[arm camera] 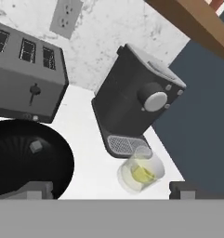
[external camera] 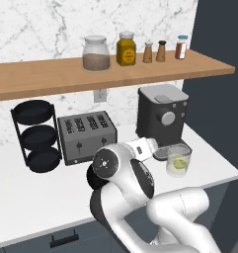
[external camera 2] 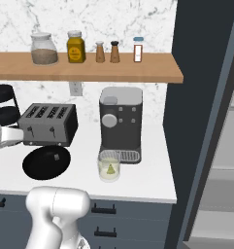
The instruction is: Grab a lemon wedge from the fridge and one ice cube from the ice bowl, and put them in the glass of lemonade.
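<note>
Gripper (arm camera: pixel 111 189): two small dark finger tips set wide apart, nothing between them, hanging above the counter left of the wide shallow round black ice bowl (arm camera: pixel 57 158), which lies between them and the short clear glass of lemonade (arm camera: pixel 140 174).

Step in hand, as I read it: ice pick. The tiny yellow-green lemon wedge (arm camera: pixel 143 174) already sits inside the glass, so the fridge half looks done. The tiny pale grey translucent ice cube (arm camera: pixel 36 146) lies alone on the bowl's floor, well inside the rim.

Doing it well, IMO:
- swing over to the bowl, centre the tips on the cube, come straight down
- keep the tips wide till they straddle it; cube is small and prob. slippery, so an off-centre close may squirt it away
- stay off the bowl's rim and the grey four-slot toaster (arm camera: pixel 25 79) just behind it
- lift clear before crossing to the glass, which stands just in front of the drip tray of the dark grey coffee machine (arm camera: pixel 136 102); drop from directly above, not from the side.

Views compared:
- hand view: shows the tip spacing, cube and wedge close up.
- right base view: bowl (external camera 2: pixel 46 161) with the cube (external camera 2: pixel 56 156) a faint speck, glass (external camera 2: pixel 109 168) w/ wedge (external camera 2: pixel 109 169), plus the tall dark grey fridge (external camera 2: pixel 193 97) w/ pale shelves at far right.
- left base view: arm covers the bowl; glass (external camera: pixel 179 160) visible, also the black three-tier rack (external camera: pixel 37 134) and the wooden shelf (external camera: pixel 51 74) of jars.
</note>
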{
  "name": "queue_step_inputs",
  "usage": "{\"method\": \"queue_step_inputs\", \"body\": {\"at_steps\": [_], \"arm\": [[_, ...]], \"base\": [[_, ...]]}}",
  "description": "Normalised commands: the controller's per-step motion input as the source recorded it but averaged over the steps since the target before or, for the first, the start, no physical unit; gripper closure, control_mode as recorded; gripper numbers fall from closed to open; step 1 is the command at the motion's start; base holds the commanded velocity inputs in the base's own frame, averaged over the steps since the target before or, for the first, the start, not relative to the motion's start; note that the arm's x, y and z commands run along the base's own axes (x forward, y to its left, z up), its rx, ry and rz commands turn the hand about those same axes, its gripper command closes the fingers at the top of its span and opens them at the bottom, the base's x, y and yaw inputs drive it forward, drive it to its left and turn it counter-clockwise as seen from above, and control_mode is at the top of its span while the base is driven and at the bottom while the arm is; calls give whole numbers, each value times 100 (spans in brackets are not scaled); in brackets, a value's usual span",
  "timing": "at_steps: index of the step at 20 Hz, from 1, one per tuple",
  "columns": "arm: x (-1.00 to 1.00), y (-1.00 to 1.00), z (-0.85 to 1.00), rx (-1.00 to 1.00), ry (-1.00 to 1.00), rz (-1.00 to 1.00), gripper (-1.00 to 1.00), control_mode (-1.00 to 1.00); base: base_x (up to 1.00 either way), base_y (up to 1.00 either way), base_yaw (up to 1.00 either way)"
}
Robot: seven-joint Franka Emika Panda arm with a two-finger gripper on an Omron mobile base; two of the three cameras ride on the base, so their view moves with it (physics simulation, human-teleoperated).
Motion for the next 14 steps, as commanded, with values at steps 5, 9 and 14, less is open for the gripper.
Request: {"method": "queue_step_inputs", "body": {"at_steps": [5, 9, 14], "arm": [[-7, 10, -17, 0, 3, 0, -100, -100], [-13, 20, 5, -11, -2, 3, -100, -100], [-33, 33, 52, -25, -3, 1, -100, -100]], "base": [[0, 0, 0], [0, 0, 0], [0, 0, 0]]}}
